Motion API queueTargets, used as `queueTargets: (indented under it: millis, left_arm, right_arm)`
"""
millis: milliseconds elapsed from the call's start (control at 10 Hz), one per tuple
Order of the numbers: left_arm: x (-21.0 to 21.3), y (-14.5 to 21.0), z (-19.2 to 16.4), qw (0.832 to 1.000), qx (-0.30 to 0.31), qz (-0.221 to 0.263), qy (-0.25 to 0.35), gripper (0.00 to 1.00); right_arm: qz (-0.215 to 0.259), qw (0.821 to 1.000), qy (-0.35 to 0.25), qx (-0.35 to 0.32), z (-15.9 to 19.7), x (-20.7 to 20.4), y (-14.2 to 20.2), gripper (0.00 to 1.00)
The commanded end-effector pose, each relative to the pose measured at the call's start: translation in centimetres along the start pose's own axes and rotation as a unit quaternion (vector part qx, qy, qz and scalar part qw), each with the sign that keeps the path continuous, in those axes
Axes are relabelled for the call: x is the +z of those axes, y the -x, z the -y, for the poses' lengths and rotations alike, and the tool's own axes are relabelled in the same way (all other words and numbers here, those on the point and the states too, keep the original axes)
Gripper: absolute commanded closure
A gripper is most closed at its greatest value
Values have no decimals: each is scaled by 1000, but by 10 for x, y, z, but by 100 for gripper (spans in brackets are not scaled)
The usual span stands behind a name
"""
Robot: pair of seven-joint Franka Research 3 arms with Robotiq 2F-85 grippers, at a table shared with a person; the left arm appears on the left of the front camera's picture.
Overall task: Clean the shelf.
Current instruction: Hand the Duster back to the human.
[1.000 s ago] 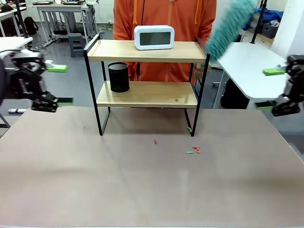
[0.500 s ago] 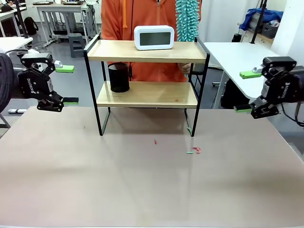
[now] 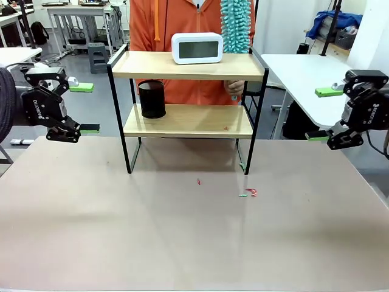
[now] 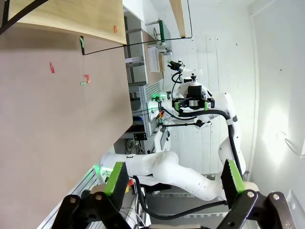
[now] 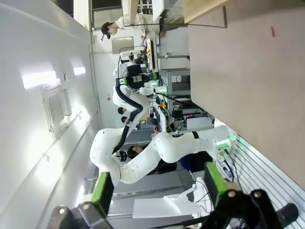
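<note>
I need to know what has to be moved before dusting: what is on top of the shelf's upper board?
On the shelf's upper board stands a white clock. A teal duster held by the person hangs at its right end; whether it touches the board cannot be told.

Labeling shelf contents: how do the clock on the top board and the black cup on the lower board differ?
The clock is white, wide and rounded-rectangular with a grey screen; the black cup is dark, cylindrical and taller than wide. The clock stands near the middle of the shelf's top board; the cup sits at the lower board's left end. A teal duster hangs just beside the clock; nothing is next to the cup. Both stand upright, untouched by either gripper.
</note>
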State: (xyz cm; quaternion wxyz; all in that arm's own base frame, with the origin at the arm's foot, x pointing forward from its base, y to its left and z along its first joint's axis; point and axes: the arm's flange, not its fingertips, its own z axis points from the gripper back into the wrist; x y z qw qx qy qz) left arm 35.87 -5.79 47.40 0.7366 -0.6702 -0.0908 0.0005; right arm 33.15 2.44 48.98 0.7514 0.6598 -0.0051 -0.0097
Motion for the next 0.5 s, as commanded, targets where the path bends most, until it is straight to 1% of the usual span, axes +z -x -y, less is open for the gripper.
queueTargets:
  millis: [0, 400]
  left_arm:
    - [3, 3, 1, 1000, -1, -8, 2, 0]
    - [3, 3, 1, 1000, -1, -8, 2, 0]
  right_arm:
    - [-6, 1000, 4, 4, -2, 1, 2, 0]
    - [-6, 1000, 4, 4, -2, 1, 2, 0]
